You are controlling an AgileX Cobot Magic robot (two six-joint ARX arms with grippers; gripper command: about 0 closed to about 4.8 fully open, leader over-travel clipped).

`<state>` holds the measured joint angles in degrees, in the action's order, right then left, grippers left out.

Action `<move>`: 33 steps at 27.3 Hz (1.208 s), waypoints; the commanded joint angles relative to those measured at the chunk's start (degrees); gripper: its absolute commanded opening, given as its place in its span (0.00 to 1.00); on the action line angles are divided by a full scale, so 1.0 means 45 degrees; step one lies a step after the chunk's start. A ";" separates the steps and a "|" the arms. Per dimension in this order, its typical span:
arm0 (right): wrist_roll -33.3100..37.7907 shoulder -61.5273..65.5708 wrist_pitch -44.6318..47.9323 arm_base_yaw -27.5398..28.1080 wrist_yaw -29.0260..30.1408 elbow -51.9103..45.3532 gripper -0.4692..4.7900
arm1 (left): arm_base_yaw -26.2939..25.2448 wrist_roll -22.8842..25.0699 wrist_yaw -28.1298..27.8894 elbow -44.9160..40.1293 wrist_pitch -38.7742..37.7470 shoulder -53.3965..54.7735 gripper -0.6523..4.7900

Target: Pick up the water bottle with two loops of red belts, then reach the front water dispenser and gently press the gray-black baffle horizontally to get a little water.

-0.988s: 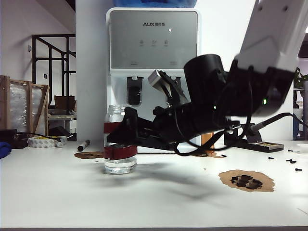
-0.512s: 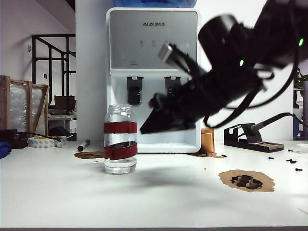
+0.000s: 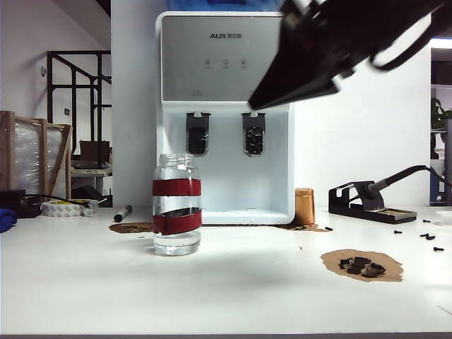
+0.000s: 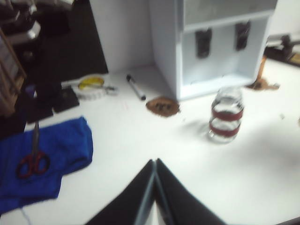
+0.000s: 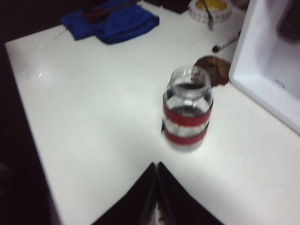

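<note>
Standing tallest at the back of the white table (image 3: 233, 296), the water dispenser (image 3: 224, 113) rises upright with its grey AUX panel facing forward; its top is cut off by the frame edge in the exterior view, and part of its right upper corner is covered by the dark right arm. Under the panel sit 2 dark paddles in the recessed bay; the right-hand one is the gray-black baffle (image 3: 253, 134), hanging vertically beneath its white spout; in the left wrist view both paddles are only blurred dark patches.

Crossing in front of the dispenser's upper right, the right gripper (image 5: 156, 173) is raised well above the table, its 2 fingers pressed together to a point and holding nothing; only their tips show in the right wrist view. The left gripper (image 4: 155, 169) also has its jaws together and empty, above the table in front of the dispenser and well apart from it.

In front of the dispenser's left side, apart from it, the water bottle (image 3: 176, 205) stands upright on the table, long axis vertical, open mouth up, 2 red bands around its body; both wrist views blur it.

Just beside the dispenser's right foot stands a small copper cylinder (image 3: 304, 206).
</note>
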<state>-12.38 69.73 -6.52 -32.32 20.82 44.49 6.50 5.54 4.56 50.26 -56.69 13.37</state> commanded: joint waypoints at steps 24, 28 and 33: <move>0.2293 -1.1939 -0.4221 -0.0005 -0.0976 -0.2657 0.09 | -0.0369 0.0772 -0.3016 -0.5207 0.7150 -0.0087 0.11; 0.2526 -1.4071 -0.4235 -0.0005 -0.2186 -0.3827 0.09 | -0.0821 0.0821 -0.3531 -0.5906 0.8597 -0.0087 0.11; 0.2812 -1.5455 -0.3993 0.0034 -0.5877 -0.4522 0.09 | -0.1399 0.0816 -0.3551 -0.6815 1.0287 -0.0083 0.11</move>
<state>-0.51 0.30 -25.93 -32.32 0.36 23.92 0.64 8.95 -11.33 20.36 -13.56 12.84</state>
